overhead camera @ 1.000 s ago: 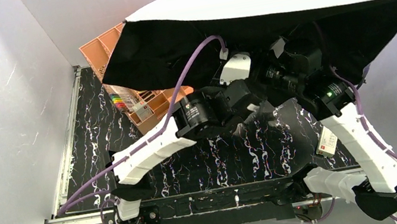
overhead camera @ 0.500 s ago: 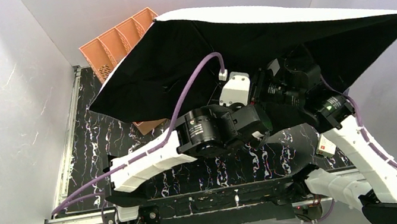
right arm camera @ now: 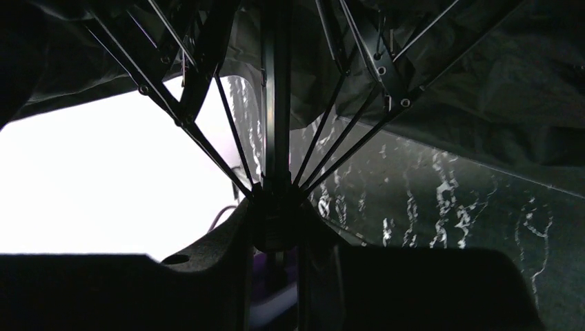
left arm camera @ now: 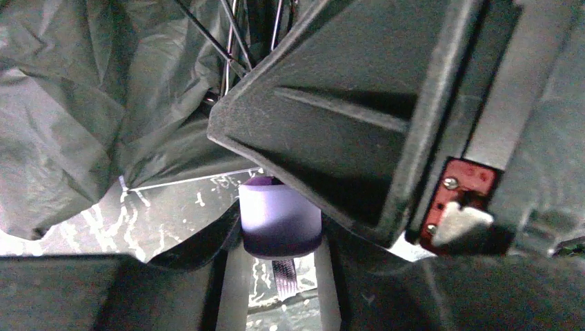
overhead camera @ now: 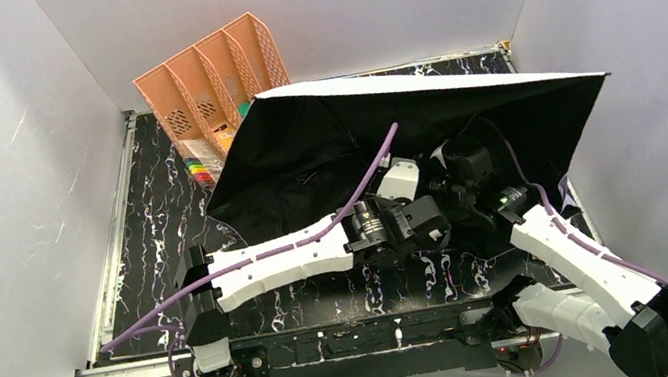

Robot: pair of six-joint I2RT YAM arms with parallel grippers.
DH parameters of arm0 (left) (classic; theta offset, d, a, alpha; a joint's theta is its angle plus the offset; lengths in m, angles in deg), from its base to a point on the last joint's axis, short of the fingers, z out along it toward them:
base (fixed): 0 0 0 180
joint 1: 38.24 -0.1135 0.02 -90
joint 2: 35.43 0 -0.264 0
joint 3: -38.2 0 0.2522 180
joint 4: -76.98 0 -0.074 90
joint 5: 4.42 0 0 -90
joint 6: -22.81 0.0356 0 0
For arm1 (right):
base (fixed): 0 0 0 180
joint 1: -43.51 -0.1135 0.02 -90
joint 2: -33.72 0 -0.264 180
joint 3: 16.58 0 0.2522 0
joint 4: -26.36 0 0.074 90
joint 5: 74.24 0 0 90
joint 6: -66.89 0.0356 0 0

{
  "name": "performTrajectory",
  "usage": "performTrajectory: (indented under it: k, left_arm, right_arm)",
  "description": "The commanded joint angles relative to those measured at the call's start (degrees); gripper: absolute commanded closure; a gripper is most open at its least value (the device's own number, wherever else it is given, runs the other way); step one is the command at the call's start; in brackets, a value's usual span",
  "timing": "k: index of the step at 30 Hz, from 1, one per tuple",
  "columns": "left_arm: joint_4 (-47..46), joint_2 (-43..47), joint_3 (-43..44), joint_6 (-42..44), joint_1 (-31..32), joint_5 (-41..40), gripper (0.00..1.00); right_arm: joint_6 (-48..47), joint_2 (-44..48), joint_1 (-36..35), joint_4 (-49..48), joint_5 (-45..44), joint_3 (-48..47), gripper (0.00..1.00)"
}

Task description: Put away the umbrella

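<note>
lavender umbrella handle [left arm camera: 279, 214] gripped by left fingers [left arm camera: 207, 276]; right fingers [right arm camera: 221, 269] clamp its dark shaft [right arm camera: 276, 103].

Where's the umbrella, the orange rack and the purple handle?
umbrella [overhead camera: 303, 143], top view, dark underside of its open canopy.
orange rack [overhead camera: 209, 66], top view, a middle divider.
purple handle [left arm camera: 279, 217], left wrist view, its rounded side.

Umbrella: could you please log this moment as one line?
umbrella: open, tilted | left fingers: shut on handle | right fingers: shut on runner
</note>
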Motion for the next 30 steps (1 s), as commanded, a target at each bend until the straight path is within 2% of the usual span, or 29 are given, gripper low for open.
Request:
performTrajectory:
  k: [1,7,10,13,18,25,27,30]
  left_arm:
    - [-13.11,5.38,-9.81,3.81,-4.05,1.98,1.00]
    - [-19.44,5.53,-19.42,4.12,-5.81,4.98,1.00]
    - [-20.43,5.74,-22.01,2.75,-6.58,5.88,1.00]
    - [-22.35,6.34,-24.31,2.46,-7.25,7.09,1.00]
    - [-23.61,5.71,-25.53,2.98,-8.39,8.42,1.00]
    - [-27.33,5.57,-28.12,3.76,-10.63,11.57,1.00]
    - [-28.38,5.60,-28.29,3.77,-11.21,12.51,1.00]
    - [-29.98,6.04,-27.72,4.72,-11.54,13.59,1.00]
  right_arm:
    - [-2.94,3.61,-0.89,-11.66,-3.52,4.51,0.93]
    - [-4.50,5.33,-0.12,-13.32,-7.81,11.60,0.79]
    - [-3.82,9.02,0.07,-11.18,-11.98,12.88,0.59]
    - [-2.68,13.84,0.36,-7.40,-16.70,13.74,0.47]
    - [0.13,19.40,0.61,-3.76,-19.55,16.51,0.39]
    - [-1.02,29.55,0.61,8.59,-30.05,16.41,0.37]
    - [-1.42,29.76,0.61,10.92,-29.74,16.03,0.36]
    - [-0.39,27.90,0.61,9.02,-24.46,18.63,0.36]
